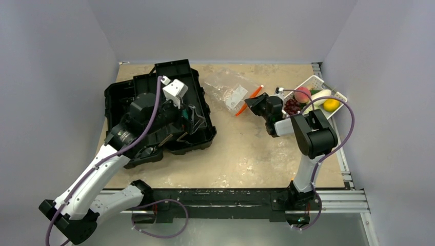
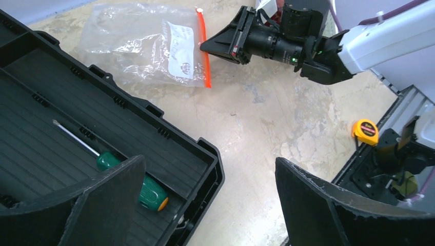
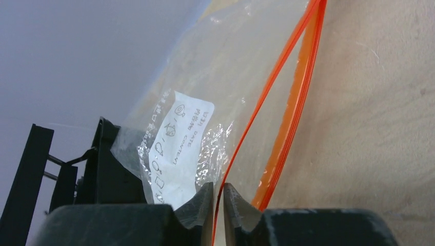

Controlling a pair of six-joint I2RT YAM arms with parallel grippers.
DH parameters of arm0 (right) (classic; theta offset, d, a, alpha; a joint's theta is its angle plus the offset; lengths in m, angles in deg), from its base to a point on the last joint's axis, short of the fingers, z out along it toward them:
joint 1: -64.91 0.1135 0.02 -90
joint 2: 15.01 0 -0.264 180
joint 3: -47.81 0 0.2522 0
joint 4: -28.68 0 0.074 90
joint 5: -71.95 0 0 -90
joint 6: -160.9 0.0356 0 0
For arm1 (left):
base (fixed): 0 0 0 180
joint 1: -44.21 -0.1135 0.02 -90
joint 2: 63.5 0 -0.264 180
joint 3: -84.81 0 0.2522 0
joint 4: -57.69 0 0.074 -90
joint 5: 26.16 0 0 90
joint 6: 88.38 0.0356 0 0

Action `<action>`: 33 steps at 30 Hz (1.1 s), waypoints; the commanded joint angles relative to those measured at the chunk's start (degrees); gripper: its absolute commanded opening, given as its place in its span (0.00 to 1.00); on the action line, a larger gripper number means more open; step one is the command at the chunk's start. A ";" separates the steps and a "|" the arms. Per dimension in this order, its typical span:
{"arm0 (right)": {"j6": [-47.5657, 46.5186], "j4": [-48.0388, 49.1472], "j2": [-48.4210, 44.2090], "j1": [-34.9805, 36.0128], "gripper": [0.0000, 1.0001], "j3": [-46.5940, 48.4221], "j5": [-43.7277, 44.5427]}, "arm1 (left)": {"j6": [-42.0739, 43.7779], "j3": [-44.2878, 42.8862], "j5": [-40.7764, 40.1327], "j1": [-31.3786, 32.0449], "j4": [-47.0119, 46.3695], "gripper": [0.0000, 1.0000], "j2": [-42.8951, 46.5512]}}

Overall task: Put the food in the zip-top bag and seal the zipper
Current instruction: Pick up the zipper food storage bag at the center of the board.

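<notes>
The clear zip-top bag (image 1: pixel 228 92) lies on the table at the back, white label up. Its orange-red zipper (image 1: pixel 249 101) faces right. My right gripper (image 1: pixel 252 103) is shut on the zipper's upper lip (image 3: pixel 267 97), held apart from the lower strip (image 3: pixel 295 118) on the table, so the mouth gapes. The left wrist view shows the bag (image 2: pixel 138 43) with the right gripper (image 2: pixel 205 47) at its zipper (image 2: pixel 204 66). The food sits in a white basket (image 1: pixel 313 82): pink-red fruit (image 1: pixel 302 94), radish (image 1: pixel 320 97), lemon (image 1: pixel 331 105), grapes (image 1: pixel 292 106). My left gripper (image 2: pixel 210 169) is open and empty over the toolbox corner.
An open black toolbox (image 1: pixel 154 102) fills the left of the table, with a green-handled screwdriver (image 2: pixel 123 177) inside. A yellow tape measure (image 2: pixel 365 130) lies by the near right frame. The table's metal rail (image 1: pixel 349 174) runs along the right edge.
</notes>
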State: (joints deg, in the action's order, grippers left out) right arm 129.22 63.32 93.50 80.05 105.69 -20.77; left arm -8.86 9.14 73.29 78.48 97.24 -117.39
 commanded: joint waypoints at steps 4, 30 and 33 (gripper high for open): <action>-0.63 6.51 -2.77 -0.94 0.00 -0.73 -2.89 | -3.59 -6.84 2.75 0.72 9.96 0.99 5.75; -41.60 -79.23 -46.91 4.76 0.00 14.04 4.25 | -9.76 -33.16 0.94 9.51 26.40 0.97 -15.00; -43.78 -84.12 -51.38 8.49 0.00 15.63 6.10 | -7.74 -35.43 0.02 9.55 23.31 1.00 -18.04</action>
State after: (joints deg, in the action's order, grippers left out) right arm 92.06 -6.90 46.79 84.66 117.86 -18.87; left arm -20.06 -21.25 73.49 87.79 124.29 -133.68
